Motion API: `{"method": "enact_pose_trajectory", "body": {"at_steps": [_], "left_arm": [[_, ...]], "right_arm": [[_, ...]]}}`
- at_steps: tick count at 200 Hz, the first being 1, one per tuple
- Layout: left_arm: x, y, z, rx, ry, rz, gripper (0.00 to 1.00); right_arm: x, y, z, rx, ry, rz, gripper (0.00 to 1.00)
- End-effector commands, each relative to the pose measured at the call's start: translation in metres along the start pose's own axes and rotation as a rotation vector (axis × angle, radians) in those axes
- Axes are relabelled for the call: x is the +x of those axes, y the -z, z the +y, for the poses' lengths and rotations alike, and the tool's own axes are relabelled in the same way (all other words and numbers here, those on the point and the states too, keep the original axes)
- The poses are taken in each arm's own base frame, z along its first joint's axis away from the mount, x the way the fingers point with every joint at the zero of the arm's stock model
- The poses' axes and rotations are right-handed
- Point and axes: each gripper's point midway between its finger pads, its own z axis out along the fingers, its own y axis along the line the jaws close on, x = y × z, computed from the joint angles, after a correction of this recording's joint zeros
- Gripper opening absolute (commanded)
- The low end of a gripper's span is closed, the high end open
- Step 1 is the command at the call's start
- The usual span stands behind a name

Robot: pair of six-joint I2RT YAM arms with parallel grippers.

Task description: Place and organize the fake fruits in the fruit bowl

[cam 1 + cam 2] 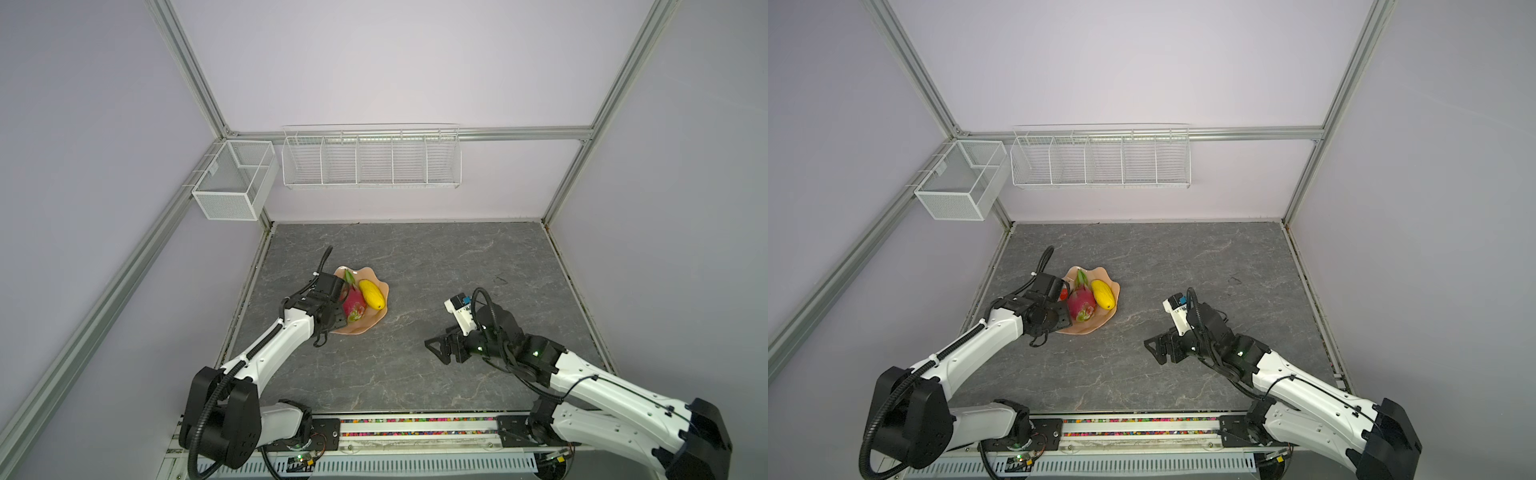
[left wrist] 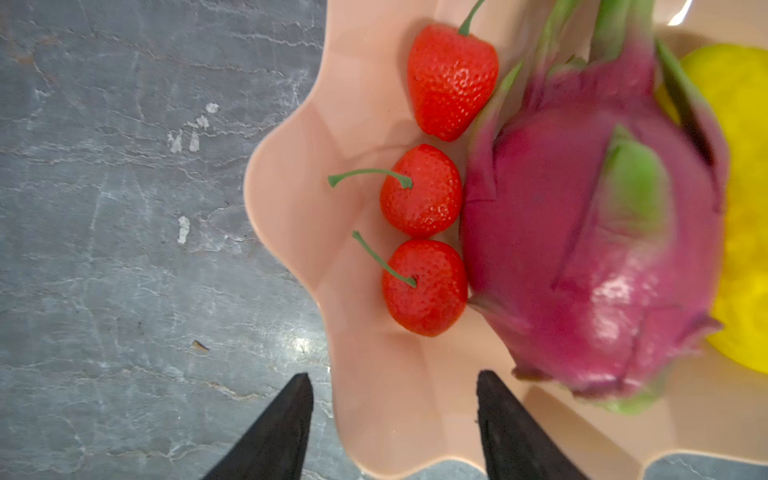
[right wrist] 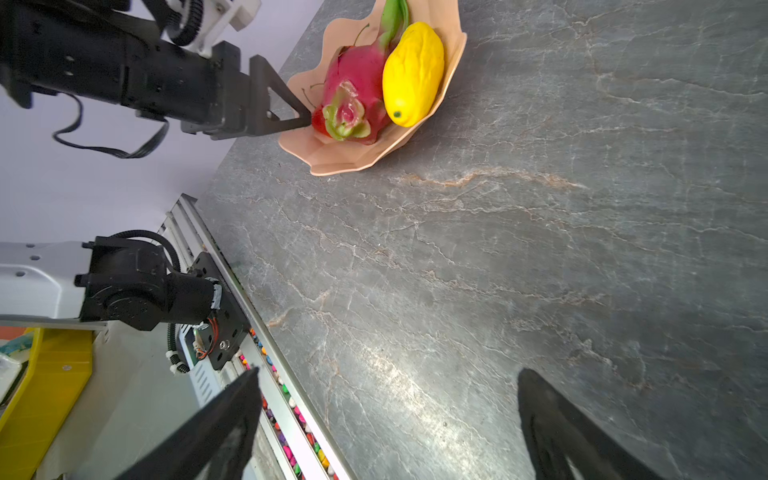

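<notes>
**Bowl**: stands on the table, left of centre in both top views. All five fruits lie inside it.

**Dragon fruit**: lies along the middle of the bowl. Its long green tips point toward the back wall.

**Yellow fruit**: lies alongside the dragon fruit and touches it, on the side toward the right gripper.

**Strawberries**: three lie in a row on the other side of the dragon fruit, between it and the scalloped rim. The two nearest the left gripper touch each other, and both rest against the dragon fruit. The third lies against one of its leaves. In the top views the gripper body hides most of the row.

**Left gripper**: the jaws stand partly apart with nothing between them. It hovers at the near rim, one fingertip over the bowl and the other over the table. The right wrist view shows a fingertip just beside the nearest strawberry, but contact cannot be told.

**Right gripper**: the jaws stand wide apart and empty. It hangs low over bare table, well apart from the bowl and pointing toward it.
</notes>
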Motion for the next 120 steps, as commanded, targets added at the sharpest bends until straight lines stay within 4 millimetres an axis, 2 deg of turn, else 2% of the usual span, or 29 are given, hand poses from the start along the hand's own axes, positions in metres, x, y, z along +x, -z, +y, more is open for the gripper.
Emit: {"method": "enact_pose_trajectory", "body": {"at_steps": [1, 14, 24, 34, 44, 54, 64, 67, 70, 81, 98, 120], "left_arm": [[-0.031, 0.038, -0.002, 0.039, -0.002, -0.140, 0.68], [-0.055, 0.058, 0.004, 0.019, -0.023, -0.267, 0.76], [-0.075, 0.070, 0.014, -0.031, -0.024, -0.352, 0.81], [-0.093, 0.074, 0.026, -0.073, -0.015, -0.411, 0.83], [-0.109, 0.069, 0.045, -0.130, 0.024, -0.462, 0.84], [-0.115, 0.060, 0.058, -0.116, 0.097, -0.460, 0.87], [-0.119, 0.056, 0.075, -0.191, 0.147, -0.499, 0.88], [-0.120, 0.054, 0.078, -0.208, 0.142, -0.512, 0.90], [-0.121, 0.052, 0.080, -0.221, 0.136, -0.527, 0.99], [-0.122, 0.043, 0.087, -0.259, 0.113, -0.595, 0.99], [-0.123, 0.034, 0.096, -0.307, 0.072, -0.722, 0.99], [-0.111, 0.029, 0.112, -0.391, 0.037, -0.831, 0.99]], "right_arm": [[-0.021, 0.010, -0.030, 0.161, -0.028, -0.054, 0.97], [-0.033, 0.020, -0.062, 0.294, -0.041, -0.101, 0.96], [-0.045, 0.035, -0.096, 0.420, -0.049, -0.165, 0.96], [-0.054, 0.052, -0.130, 0.554, -0.037, -0.250, 0.96], [-0.061, 0.071, -0.163, 0.688, -0.001, -0.333, 0.96], [-0.062, 0.089, -0.191, 0.813, 0.032, -0.391, 0.95], [-0.058, 0.103, -0.217, 0.934, 0.058, -0.417, 0.95], [-0.058, 0.109, -0.225, 0.973, 0.060, -0.431, 0.94], [-0.059, 0.115, -0.234, 1.016, 0.059, -0.449, 0.94], [-0.055, 0.124, -0.253, 1.076, 0.028, -0.447, 0.94], [-0.052, 0.123, -0.277, 1.074, 0.021, -0.510, 0.94], [-0.051, 0.116, -0.295, 1.036, 0.010, -0.560, 0.95]]}}
